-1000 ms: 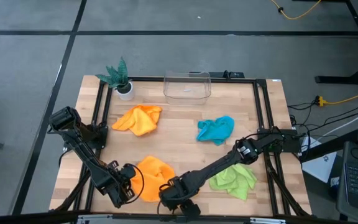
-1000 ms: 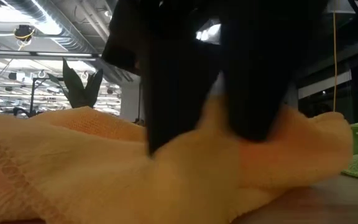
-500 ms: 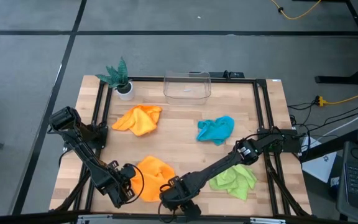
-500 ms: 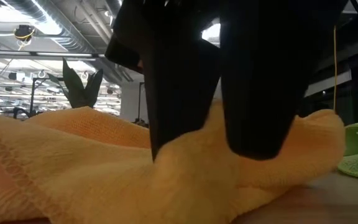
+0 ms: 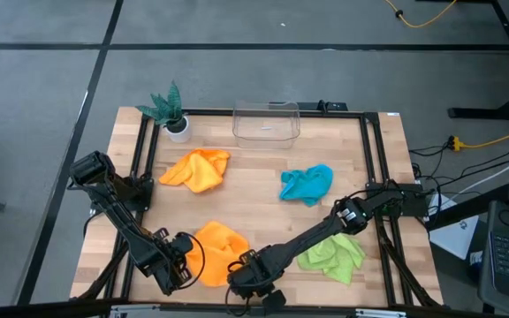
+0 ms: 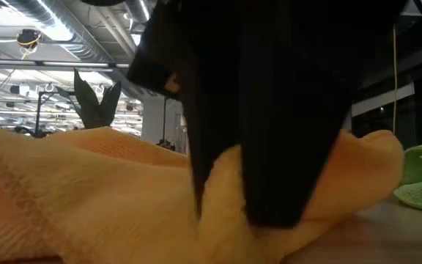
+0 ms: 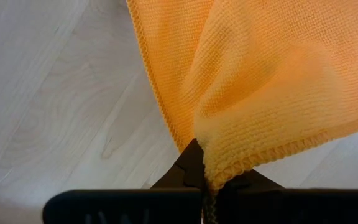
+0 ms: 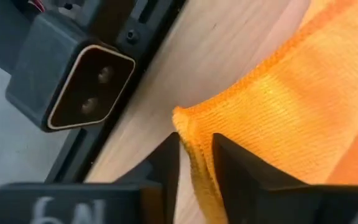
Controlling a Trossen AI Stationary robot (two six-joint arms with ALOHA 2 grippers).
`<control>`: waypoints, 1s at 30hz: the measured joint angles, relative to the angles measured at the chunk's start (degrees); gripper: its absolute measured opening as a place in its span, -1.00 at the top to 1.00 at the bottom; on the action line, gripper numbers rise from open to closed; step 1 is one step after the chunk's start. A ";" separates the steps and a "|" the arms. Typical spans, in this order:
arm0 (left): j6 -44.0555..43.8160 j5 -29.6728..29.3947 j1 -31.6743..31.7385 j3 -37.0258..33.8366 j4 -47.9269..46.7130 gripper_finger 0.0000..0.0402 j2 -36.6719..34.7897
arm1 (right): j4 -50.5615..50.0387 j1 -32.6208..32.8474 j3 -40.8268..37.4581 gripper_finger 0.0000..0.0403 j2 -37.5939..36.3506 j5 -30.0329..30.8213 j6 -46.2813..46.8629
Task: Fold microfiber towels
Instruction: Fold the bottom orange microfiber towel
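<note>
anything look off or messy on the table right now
Nothing damaged or spilled. All four towels lie crumpled, unfolded: near orange towel, pinched by the left gripper with the right one closing on it, far orange towel, teal towel, green towel.

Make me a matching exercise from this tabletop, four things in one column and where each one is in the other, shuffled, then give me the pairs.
Things:
1. near orange towel
2. far orange towel
3. teal towel
4. green towel

Places:
A. crumpled near the table's middle, right of an orange one
B. front right, beside the right arm
C. pinched by the left gripper at the front edge, the right gripper closing on it
D. lying free just in front of the potted plant

Pairs: 1-C, 2-D, 3-A, 4-B
</note>
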 joint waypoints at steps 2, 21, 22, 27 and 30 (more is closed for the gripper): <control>0.01 0.00 0.00 0.00 0.00 1.00 0.00 | -0.86 0.00 0.95 0.72 0.00 0.02 -0.02; 15.50 -6.25 1.55 25.08 -37.58 1.00 0.00 | -21.20 7.27 4.39 0.98 -18.51 59.41 16.20; 16.08 -7.63 1.55 28.37 -41.57 1.00 0.00 | -23.29 7.71 4.40 0.98 -20.00 62.95 18.14; 26.68 -15.40 0.54 37.05 -38.46 1.00 -4.34 | -30.78 10.02 4.39 0.99 -27.00 74.34 30.02; 25.47 -20.29 -0.96 40.29 -40.65 1.00 -5.11 | -29.81 11.37 4.21 0.99 -30.24 75.41 32.99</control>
